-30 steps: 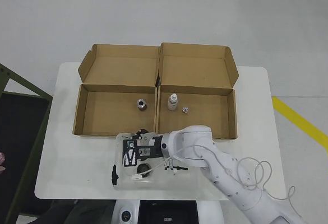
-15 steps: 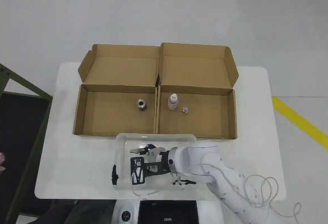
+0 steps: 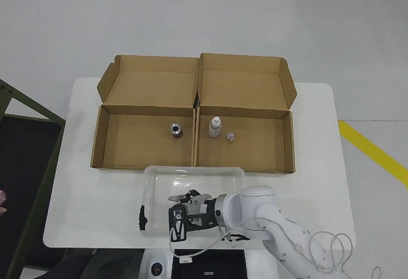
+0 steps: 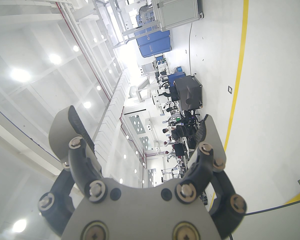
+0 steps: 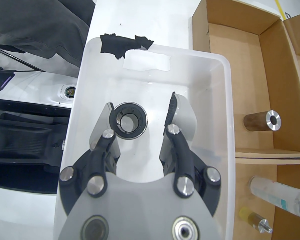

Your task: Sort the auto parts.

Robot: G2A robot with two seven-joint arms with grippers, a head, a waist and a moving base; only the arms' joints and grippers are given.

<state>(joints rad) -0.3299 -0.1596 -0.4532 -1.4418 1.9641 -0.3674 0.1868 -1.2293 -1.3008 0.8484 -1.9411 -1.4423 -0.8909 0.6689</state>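
In the white plastic tub (image 5: 225, 106): black-rimmed steel ring (image 5: 139, 126), lying flat.
Right gripper (image 5: 142, 102): jaws apart, ring between them.
Handling: probably rigid, fairly heavy, slick; best pinched across its outer wall.

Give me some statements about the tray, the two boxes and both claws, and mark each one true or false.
1. The right claw is open over the white tray. True.
2. The black ring is clamped between both fingers. False: it lies in the tray beside one finger.
3. The metal cylinder is the only part in its cardboard box. True.
4. The white bottle shares that box with the cylinder. False: it lies in the other box, near a small part.
5. The left claw is shut on a part. False: it is open and holds nothing.
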